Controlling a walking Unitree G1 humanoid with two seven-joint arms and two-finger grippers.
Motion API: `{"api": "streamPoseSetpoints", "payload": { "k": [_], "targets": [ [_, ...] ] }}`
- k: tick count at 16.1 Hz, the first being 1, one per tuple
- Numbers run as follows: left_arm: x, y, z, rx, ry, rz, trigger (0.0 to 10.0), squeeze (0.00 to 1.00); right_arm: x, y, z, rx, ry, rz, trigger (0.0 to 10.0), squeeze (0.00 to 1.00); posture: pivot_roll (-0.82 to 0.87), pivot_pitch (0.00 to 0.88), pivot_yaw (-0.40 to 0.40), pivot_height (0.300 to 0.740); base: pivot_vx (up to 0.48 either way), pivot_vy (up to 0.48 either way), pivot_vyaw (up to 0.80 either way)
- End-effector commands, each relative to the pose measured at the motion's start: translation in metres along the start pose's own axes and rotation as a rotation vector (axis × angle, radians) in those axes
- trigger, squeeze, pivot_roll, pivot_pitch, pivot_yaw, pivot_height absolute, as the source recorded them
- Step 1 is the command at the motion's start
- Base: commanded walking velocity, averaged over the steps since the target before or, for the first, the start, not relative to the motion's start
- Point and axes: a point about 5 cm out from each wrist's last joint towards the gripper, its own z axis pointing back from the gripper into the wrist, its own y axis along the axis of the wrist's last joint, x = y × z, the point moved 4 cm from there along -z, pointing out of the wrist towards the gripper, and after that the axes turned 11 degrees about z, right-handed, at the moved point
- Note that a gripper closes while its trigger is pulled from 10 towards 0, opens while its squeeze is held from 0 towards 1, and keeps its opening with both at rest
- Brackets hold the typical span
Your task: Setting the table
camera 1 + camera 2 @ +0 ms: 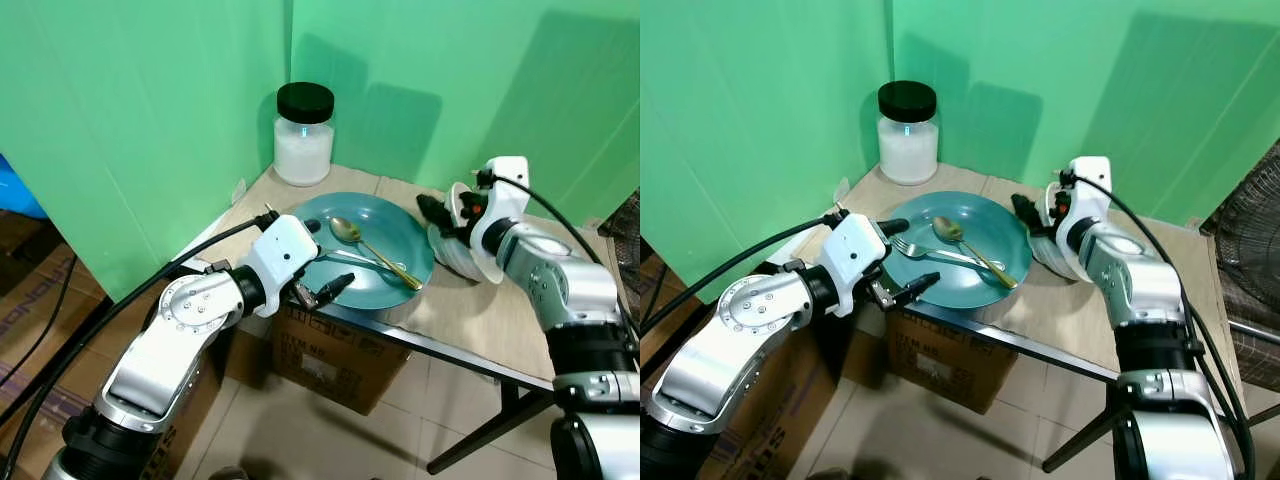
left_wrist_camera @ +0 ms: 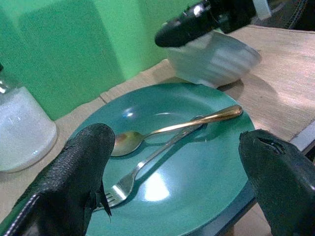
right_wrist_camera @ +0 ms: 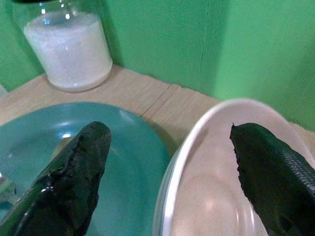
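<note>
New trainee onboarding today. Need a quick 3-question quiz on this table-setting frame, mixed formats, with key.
1. True or false: the gold spoon and silver fork lie on the teal plate.
2. Which thing does the right gripper straddle, one finger inside its rim?
A. jar
B. white bowl
C. plate
3. Fill in: the left gripper is at the plate's near edge with fingers ____.

Key: 1 true. 2 B. 3 open.
</note>
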Motion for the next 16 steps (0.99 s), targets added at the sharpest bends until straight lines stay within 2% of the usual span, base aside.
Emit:
{"api": "streamPoseSetpoints", "payload": {
  "k": [1,2,3,4,8,16],
  "targets": [
    [0.006,-0.003,0.0,-0.007,-0.028,0.009,10.0,0.0,0.009,0.002,0.001,-0.003,-0.021,-0.025,4.5,0.0,0.02,0.0,-0.116,0.74,0.0,0.0,0.0],
    [0.006,-0.003,0.0,-0.007,-0.028,0.011,10.0,0.0,0.009,0.001,0.001,-0.007,-0.022,-0.03,4.5,0.0,0.02,0.0,-0.116,0.74,0.0,0.0,0.0],
    [0.007,-0.004,0.0,-0.009,-0.029,0.01,10.0,0.0,0.012,-0.001,0.0,-0.012,-0.03,-0.044,1.1,0.0,0.02,0.0,-0.116,0.74,0.0,0.0,0.0],
    [0.008,-0.004,0.0,-0.011,-0.034,0.011,10.0,0.0,0.015,-0.004,-0.001,-0.028,-0.038,-0.05,0.0,0.0,0.02,0.0,-0.116,0.74,0.0,0.0,0.0],
    [0.011,-0.005,-0.001,-0.017,-0.052,0.009,10.0,0.0,0.023,-0.018,-0.005,-0.101,-0.061,-0.068,0.0,0.0,0.02,0.0,-0.112,0.74,0.0,0.0,0.0],
    [0.012,-0.006,-0.001,-0.019,-0.057,0.009,10.0,0.0,0.026,-0.027,-0.01,-0.134,-0.061,-0.063,0.0,0.0,0.02,0.0,-0.117,0.74,0.0,0.0,0.0]
  ]
}}
